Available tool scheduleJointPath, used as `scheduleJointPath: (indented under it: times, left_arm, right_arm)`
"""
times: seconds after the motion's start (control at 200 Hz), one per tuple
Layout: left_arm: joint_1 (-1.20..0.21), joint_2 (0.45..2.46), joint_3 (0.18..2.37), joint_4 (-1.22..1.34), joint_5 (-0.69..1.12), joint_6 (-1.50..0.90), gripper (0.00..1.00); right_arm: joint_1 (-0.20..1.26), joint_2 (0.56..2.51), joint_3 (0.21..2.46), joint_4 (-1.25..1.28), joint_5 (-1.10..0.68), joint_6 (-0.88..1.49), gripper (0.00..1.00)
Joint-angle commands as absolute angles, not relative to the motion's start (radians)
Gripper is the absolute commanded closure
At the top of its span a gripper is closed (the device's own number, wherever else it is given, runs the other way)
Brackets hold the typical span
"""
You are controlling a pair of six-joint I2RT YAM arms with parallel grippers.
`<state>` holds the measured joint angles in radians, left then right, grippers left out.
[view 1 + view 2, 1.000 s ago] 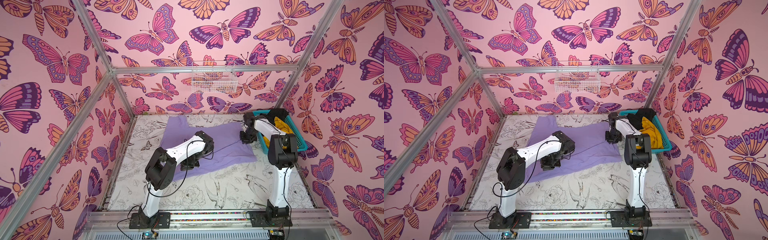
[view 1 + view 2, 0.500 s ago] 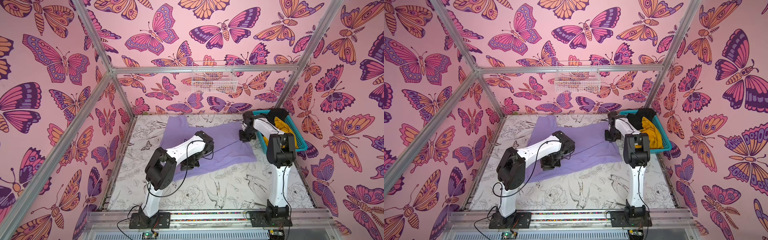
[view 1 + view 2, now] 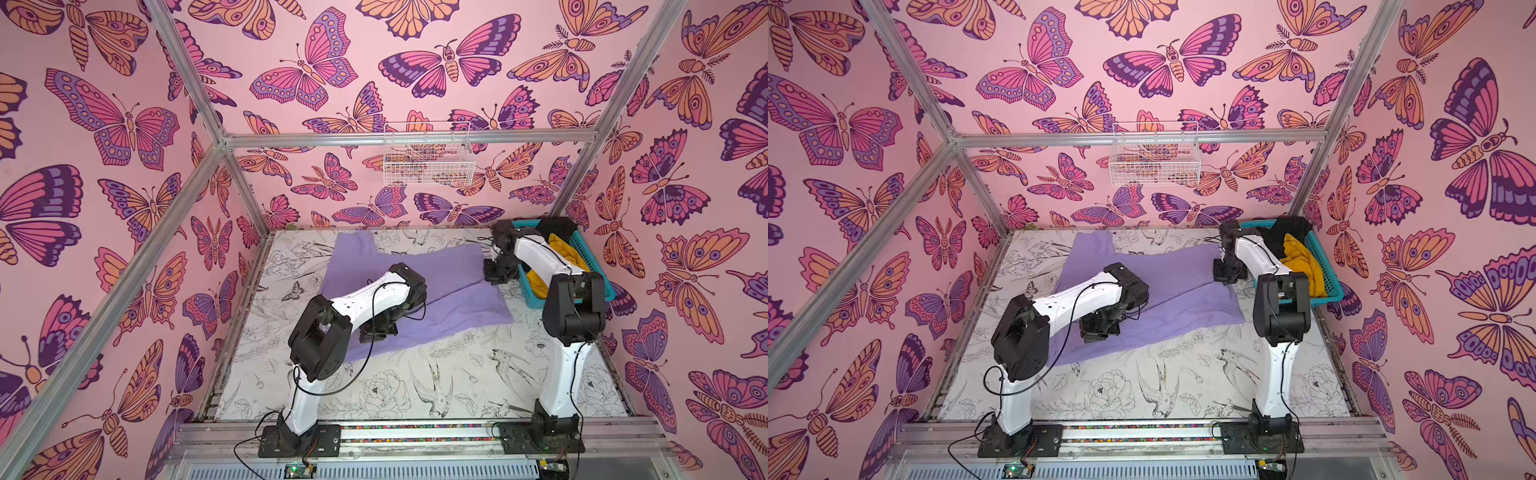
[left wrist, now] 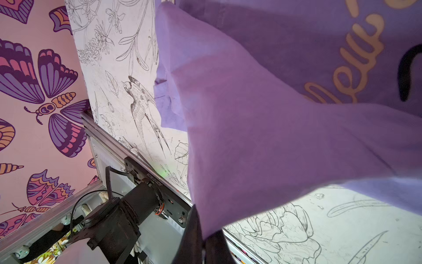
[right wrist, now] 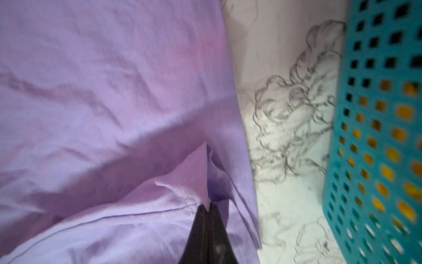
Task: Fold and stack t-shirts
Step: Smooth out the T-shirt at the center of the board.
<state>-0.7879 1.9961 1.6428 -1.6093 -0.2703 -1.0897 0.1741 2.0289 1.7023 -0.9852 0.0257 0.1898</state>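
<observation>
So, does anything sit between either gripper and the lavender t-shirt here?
Nothing visible does. The left gripper is shut on a fold of the lavender t-shirt, and the right gripper is shut on its edge near the teal basket, which stands beside the cloth, not across it.

You can't read the gold lettering [image 4: 356, 57] on the lavender shirt [image 4: 262, 137]: the left wrist view's edge cuts it off. In both top views the right arm [image 3: 536, 253] covers part of the yellow shirt [image 3: 559, 245] and black shirt [image 3: 561, 226] in the basket [image 3: 530, 300]. The right wrist view is blurred.
</observation>
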Motion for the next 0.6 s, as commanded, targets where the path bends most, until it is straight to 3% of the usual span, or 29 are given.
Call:
scheduleJointPath:
  times: [0.0,0.596]
  left_arm:
    - [-0.795,1.920,1.609,-1.748,-0.294,-1.126,1.00]
    - [-0.943,1.751,1.465,-1.794,-0.218,-1.260,1.00]
  right_arm:
    - [0.193,1.904,1.629,-1.033,0.053,0.231,1.00]
    - [0.405,1.255,1.109,-1.153,0.184,0.515,1.00]
